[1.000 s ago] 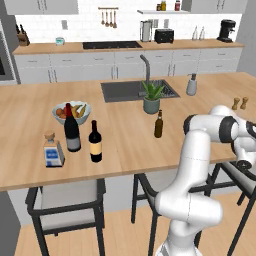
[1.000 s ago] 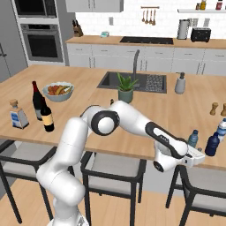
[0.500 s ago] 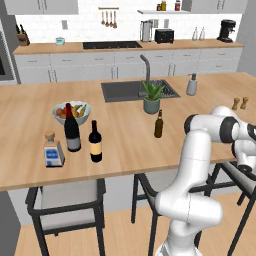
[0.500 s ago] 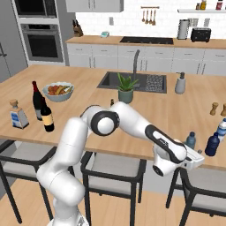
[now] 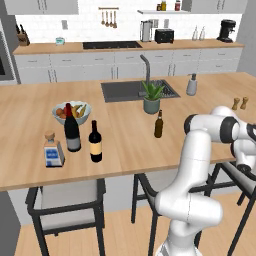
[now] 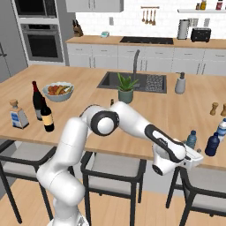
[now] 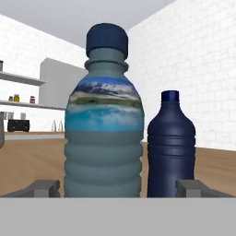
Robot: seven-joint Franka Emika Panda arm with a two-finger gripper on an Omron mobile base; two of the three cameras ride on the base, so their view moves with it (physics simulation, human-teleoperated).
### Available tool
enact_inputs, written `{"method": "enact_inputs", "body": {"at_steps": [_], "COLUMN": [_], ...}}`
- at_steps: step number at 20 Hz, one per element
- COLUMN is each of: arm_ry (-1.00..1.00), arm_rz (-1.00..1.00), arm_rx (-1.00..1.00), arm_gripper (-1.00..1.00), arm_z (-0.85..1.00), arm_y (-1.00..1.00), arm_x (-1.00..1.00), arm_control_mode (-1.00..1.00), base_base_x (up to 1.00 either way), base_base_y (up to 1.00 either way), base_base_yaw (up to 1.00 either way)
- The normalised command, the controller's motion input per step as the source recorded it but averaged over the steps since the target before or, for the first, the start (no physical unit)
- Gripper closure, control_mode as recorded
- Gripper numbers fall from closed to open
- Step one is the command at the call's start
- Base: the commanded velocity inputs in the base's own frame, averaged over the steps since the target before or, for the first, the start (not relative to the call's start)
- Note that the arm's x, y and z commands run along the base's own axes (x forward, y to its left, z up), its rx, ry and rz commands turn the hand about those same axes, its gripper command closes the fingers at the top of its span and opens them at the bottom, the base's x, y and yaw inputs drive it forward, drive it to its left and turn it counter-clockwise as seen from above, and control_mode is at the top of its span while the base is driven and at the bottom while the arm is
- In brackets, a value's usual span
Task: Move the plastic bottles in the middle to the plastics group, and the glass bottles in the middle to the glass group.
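1. Close up, the gripper (image 7: 118, 190) stands with its jaws spread wide, one grey fingertip (image 7: 42, 188) on each side of the translucent blue bottle (image 7: 103, 117); neither pad touches it, so nothing is held.
2. Just beside that bottle, a darker navy bottle (image 7: 171, 145) stands upright, near enough that a careless sweep could tip it.
3. Seen from the right base camera, the gripper (image 6: 192, 157) sits at the counter's (image 6: 132, 128) front edge on the far right, with the small blue bottle (image 6: 191, 139) and its plastic neighbours (image 6: 212, 144) on the wood behind it.
4. Further left on the counter, the slim olive-brown bottle (image 5: 158, 124) waits mid-island, and the yellow-labelled wine bottle (image 5: 95, 141) stands beside the grey-labelled wine bottle (image 5: 72, 128) and the squat clear bottle (image 5: 52, 150).
5. Judging by looks, the plastic bottle is light and slightly squashy; its ribbed lower body offers the surest hold.
6. By contrast, the glass bottles are likely heavy, slick and breakable; grip each at mid-body, below the shoulder.
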Motion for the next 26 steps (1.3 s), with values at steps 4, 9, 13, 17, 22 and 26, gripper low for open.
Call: {"method": "enact_inputs", "body": {"at_steps": [4,9,13,17,22,26], "arm_ry": [0.00,0.00,0.00,0.00,0.00,0.00], "arm_rz": [0.00,0.00,0.00,-0.01,-0.04,0.00], "arm_rx": [0.00,0.00,0.00,0.00,0.00,0.00], "arm_gripper": [-1.00,-1.00,-1.00,-1.00,-1.00,-1.00], "arm_z": [0.00,0.00,0.00,0.03,0.08,0.12], "arm_y": [0.00,0.00,0.03,0.21,0.27,0.44], "arm_x": [0.11,0.03,-0.09,-0.30,-0.43,-0.36], "arm_control_mode": [-1.00,-1.00,-1.00,-1.00,-1.00,-1.00], "base_base_x": [0.00,0.00,0.00,0.00,0.00,0.00], "base_base_y": [0.00,0.00,0.00,0.00,0.00,0.00], "base_base_yaw": [0.00,0.00,0.00,0.00,0.00,0.00]}}
